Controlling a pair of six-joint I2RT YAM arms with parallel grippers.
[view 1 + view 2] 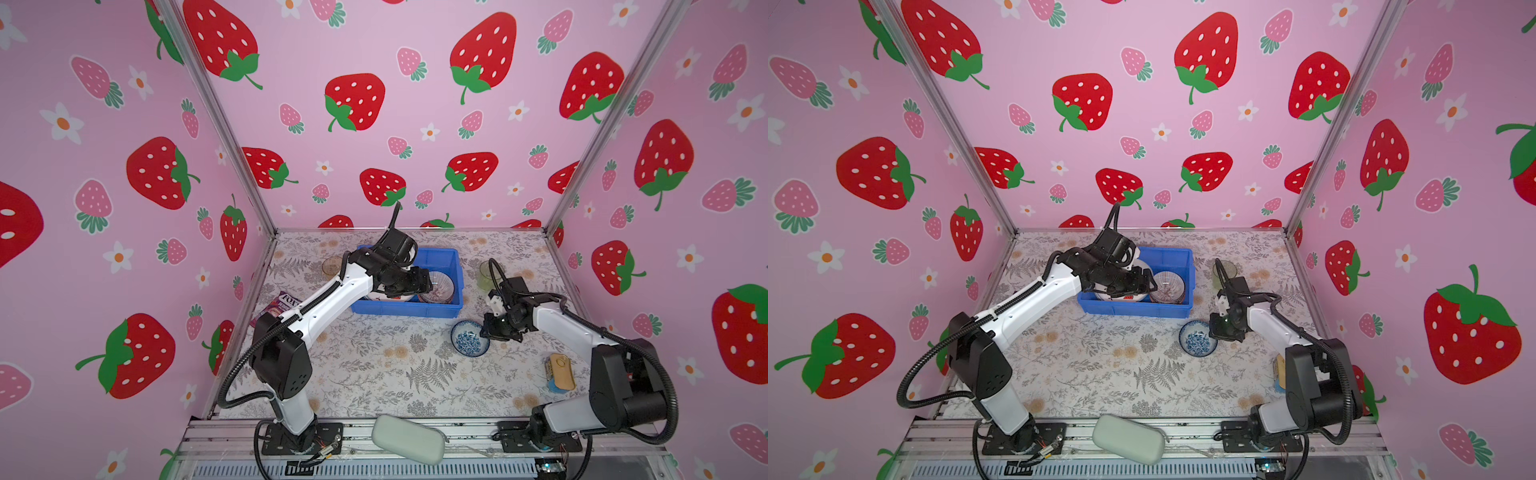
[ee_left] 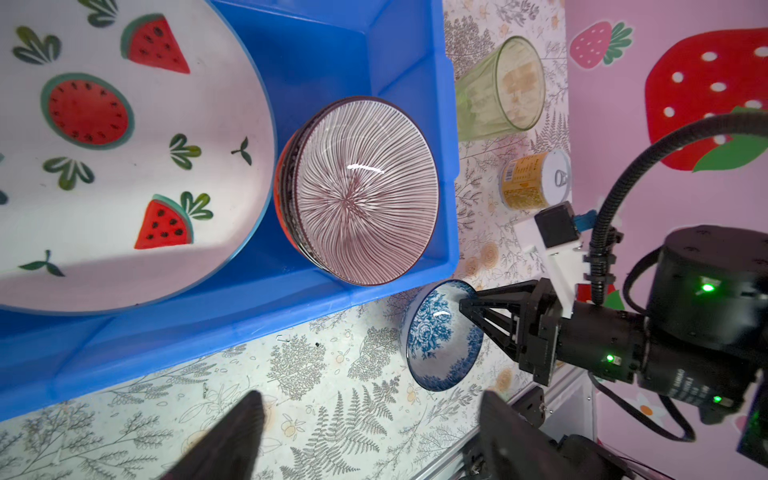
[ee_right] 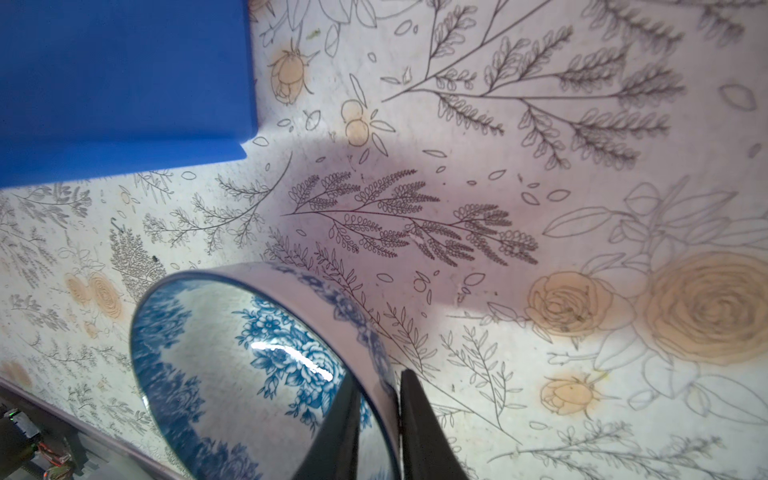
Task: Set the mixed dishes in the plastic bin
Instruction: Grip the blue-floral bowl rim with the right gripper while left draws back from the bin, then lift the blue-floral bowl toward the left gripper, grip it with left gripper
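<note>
Nearest of all, the pouch (image 1: 407, 438) lies at the front edge of the bench (image 1: 365, 374) and is no part of the job. Past it, close before the right front corner of the bin (image 1: 407, 309) but apart from it, sits the blue bowl (image 1: 469, 340). The right gripper (image 3: 380, 376) stands part open astride its rim, one finger inside the wall and one outside. The bowl looks tipped in the right wrist view, though I cannot tell whether its foot is clear of the bench. The left gripper (image 2: 372, 395) hangs over the bin with its jaws spread wide and nothing between them. Inside the bin lie the watermelon plate (image 2: 124, 145) toward the left end and the striped bowl (image 2: 361, 195) toward the right. The green tumbler (image 1: 486, 276) stands just off the bin's right end and the amber tumbler (image 1: 332, 266) off its left end, toward the back-left corner; both are on the bench, not yet binned. The step in hand reads as the pick-up of the blue bowl. The next move, I judge, calls for closing on the rim and a lift high enough to clear the bin's front rim. A short carry over the right end should follow, then a gentle set-down on or beside the striped bowl. The left arm would need to be out of the way first.
</note>
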